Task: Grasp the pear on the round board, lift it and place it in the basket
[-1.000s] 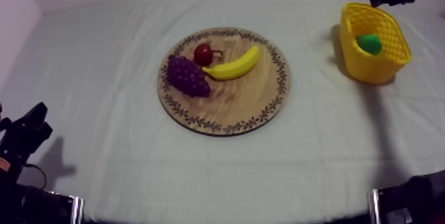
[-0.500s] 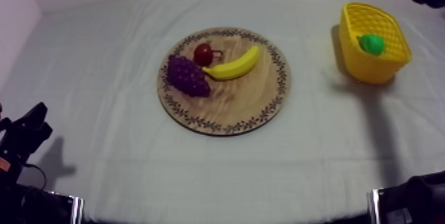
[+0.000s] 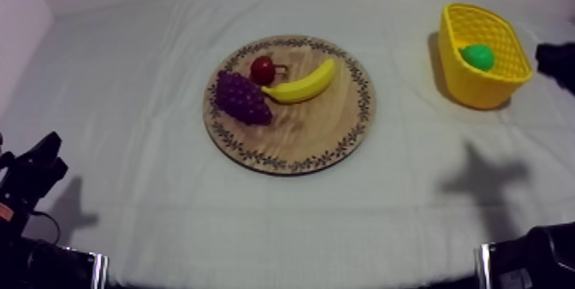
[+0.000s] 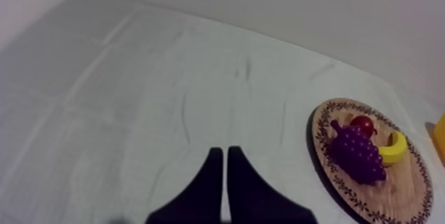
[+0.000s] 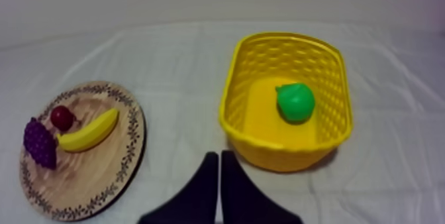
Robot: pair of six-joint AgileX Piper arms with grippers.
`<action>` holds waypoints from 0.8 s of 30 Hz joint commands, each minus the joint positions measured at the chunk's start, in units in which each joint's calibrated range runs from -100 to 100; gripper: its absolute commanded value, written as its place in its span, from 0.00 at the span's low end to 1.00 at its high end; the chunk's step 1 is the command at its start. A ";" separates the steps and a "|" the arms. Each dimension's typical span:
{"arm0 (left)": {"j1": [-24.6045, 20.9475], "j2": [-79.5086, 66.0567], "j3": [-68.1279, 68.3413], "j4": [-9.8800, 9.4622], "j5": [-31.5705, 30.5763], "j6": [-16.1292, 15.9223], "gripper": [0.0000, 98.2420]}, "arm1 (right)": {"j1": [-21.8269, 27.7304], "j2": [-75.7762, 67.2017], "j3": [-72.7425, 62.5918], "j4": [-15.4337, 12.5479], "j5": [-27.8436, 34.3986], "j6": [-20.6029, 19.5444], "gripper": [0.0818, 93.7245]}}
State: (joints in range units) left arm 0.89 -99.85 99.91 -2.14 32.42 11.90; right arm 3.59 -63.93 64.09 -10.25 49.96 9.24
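Right hand (image 5: pixel 219 155), pressed closed, faces yellow basket (image 5: pixel 265 144) holding the pear (image 5: pixel 295 101).

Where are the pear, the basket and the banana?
pear (image 5: pixel 295 102), right wrist view, its green middle.
basket (image 5: pixel 286 155), right wrist view, its near outer wall.
banana (image 3: pixel 301 85), top view, the middle of its curve.

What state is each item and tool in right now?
pear: inside yellow basket, ungripped.
yellow basket: upright, holds pear.
wooden board: flat on cloth.
banana: lying on board.
grapes: lying on board.
small red fruit: lying on board.
left tool: shut, empty.
right tool: shut, empty, short of basket.
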 commanded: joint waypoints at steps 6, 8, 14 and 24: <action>0.01 0.02 -0.02 -0.03 0.00 0.00 0.00 | 1.02 -20.72 18.52 -5.63 0.00 3.43 0.00; 0.01 0.02 -0.02 -0.03 0.00 -0.01 0.00 | 1.23 -23.69 21.83 -6.81 0.01 4.62 0.00; 0.01 0.02 -0.02 -0.03 0.00 -0.03 0.00 | 0.87 -29.94 27.84 -2.57 -0.42 -3.55 0.00; 0.01 0.02 -0.02 -0.03 0.00 -0.02 0.00 | 1.06 -31.77 34.43 8.06 -9.73 -4.96 0.00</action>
State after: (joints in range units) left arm 0.89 -99.85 99.91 -2.14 32.42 11.90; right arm 4.61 -95.63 98.02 -3.25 42.31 2.48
